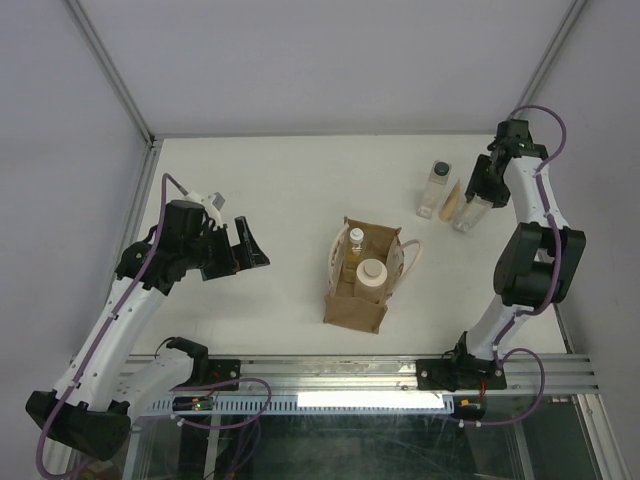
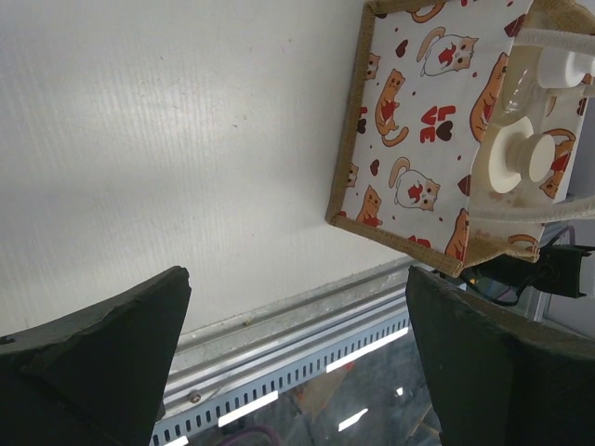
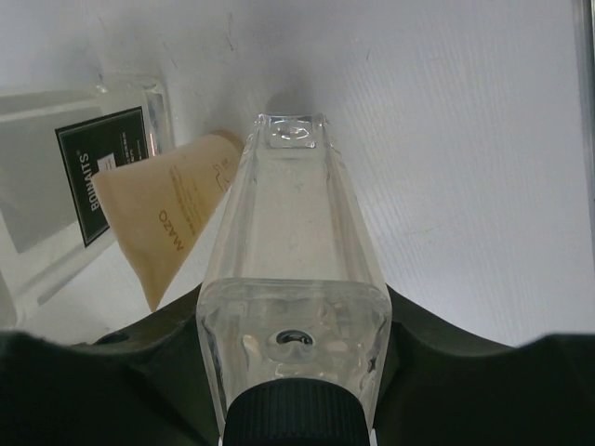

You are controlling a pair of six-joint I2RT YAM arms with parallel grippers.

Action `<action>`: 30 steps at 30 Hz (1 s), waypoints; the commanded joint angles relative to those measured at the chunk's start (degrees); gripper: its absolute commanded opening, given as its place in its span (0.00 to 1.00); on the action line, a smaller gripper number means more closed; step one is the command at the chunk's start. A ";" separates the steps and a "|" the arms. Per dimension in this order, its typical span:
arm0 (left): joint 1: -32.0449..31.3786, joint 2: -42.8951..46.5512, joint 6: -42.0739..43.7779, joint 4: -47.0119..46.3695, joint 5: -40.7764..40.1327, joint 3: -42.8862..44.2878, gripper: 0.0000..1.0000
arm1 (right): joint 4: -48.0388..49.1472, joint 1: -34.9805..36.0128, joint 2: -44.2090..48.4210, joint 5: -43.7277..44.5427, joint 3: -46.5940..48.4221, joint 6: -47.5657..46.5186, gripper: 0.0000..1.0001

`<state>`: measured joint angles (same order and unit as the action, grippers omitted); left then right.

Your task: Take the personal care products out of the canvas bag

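Observation:
The canvas bag [image 1: 352, 305] stands open at the table's middle. Inside it are the amber bottle with a white cap [image 1: 356, 239] and the wider cream bottle [image 1: 370, 273]. One clear bottle with a dark cap [image 1: 437, 187] stands on the table at the back right. My right gripper [image 1: 480, 192] is shut on the second clear bottle [image 3: 290, 242], just right of the first, with its base at the table. My left gripper [image 1: 243, 246] is open and empty, left of the bag. The left wrist view shows the bag's cat-print side [image 2: 409, 121] and the cream cap [image 2: 513, 160].
A beige tube marked MAZO [image 3: 165, 216] leans between the two clear bottles; it also shows in the top view [image 1: 452, 200]. The table's metal front rail [image 2: 307, 325] runs below my left gripper. Enclosure walls stand behind and at both sides.

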<state>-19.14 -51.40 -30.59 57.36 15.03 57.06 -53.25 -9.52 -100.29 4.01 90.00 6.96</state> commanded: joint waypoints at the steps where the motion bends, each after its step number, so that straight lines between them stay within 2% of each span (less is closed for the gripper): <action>1: -0.16 -0.44 0.97 -3.04 -0.26 3.13 0.99 | 4.25 -0.02 -0.68 -0.75 6.69 -1.16 0.00; 7: -0.18 -0.33 0.97 -2.99 -0.26 3.07 0.99 | 4.32 -0.04 -2.64 -1.58 7.96 -1.09 0.00; 10: -0.11 -0.36 0.97 -2.98 -0.15 2.94 0.99 | 4.42 0.09 -2.44 -0.83 6.66 -1.01 0.04; 17: -0.16 -0.37 1.01 -2.96 0.26 2.97 0.99 | 5.09 0.05 -2.13 -0.87 4.82 -1.07 0.29; 30: -0.13 2.37 0.98 -1.24 1.01 3.11 0.99 | 0.93 0.11 0.00 -1.69 7.72 -0.37 0.55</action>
<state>-19.14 -51.18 -30.41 57.04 15.07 57.93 -53.19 -9.52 -105.01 3.11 92.99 6.98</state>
